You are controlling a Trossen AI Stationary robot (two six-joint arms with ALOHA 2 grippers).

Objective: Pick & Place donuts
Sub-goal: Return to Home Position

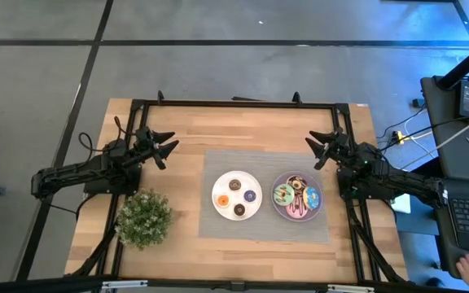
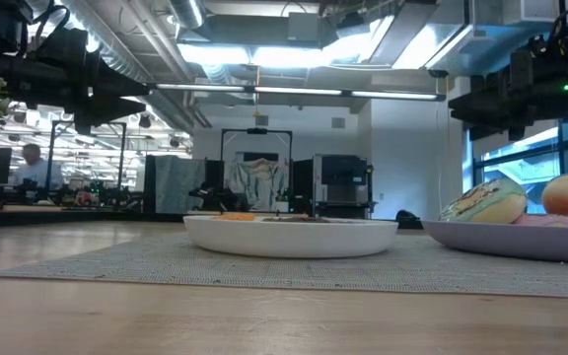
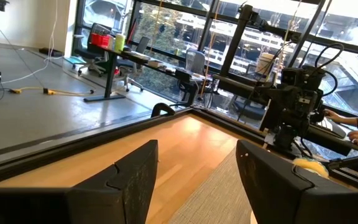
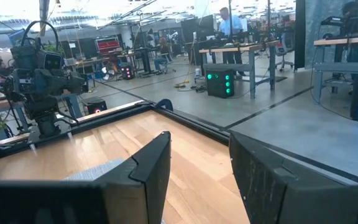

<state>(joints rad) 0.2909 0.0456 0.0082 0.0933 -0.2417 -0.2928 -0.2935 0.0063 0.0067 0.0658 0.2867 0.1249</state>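
Wooden counter [image 1: 177, 122] from above: we are seeing the tiny donuts [image 1: 223, 200] lying on the white plate [image 1: 216, 189], the larger donuts [image 1: 284, 194] on the purple plate [image 1: 276, 208], none loose, so placing looks finished. Wrist views are showing left jaws and right jaws standing apart, empty, well apart from both plates.

In the high view the upper band of the light wooden table [image 1: 218, 126] is bare, also the grey woven mat [image 1: 218, 161] above the plates. In the centre stand the round white plate [image 1: 217, 195] and the round purple plate [image 1: 273, 198], both carrying toy donuts [image 1: 284, 194]. A bushy green potted plant [image 1: 144, 218] blocks the lower left corner.
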